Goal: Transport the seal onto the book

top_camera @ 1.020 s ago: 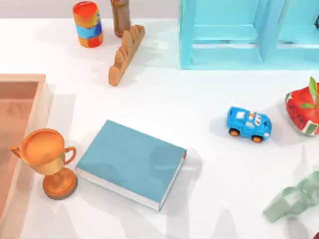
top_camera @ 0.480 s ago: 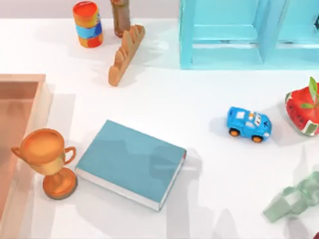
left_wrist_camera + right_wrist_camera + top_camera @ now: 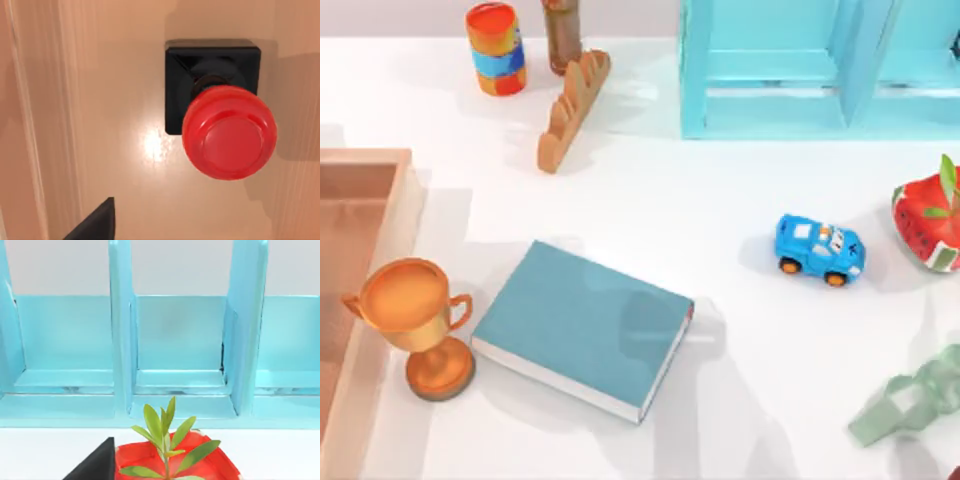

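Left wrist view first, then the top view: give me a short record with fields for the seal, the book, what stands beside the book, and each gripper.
seal: black square base with glossy red ball knob, upright on a pale wooden surface, ungrasped
left gripper: above the seal; one dark fingertip at the picture's edge
book: thick teal-blue hardback, flat on the white table, nothing on it
beside book: orange trophy cup, on its left
right gripper: dark fingertip near the red planter, facing the light-blue shelf unit
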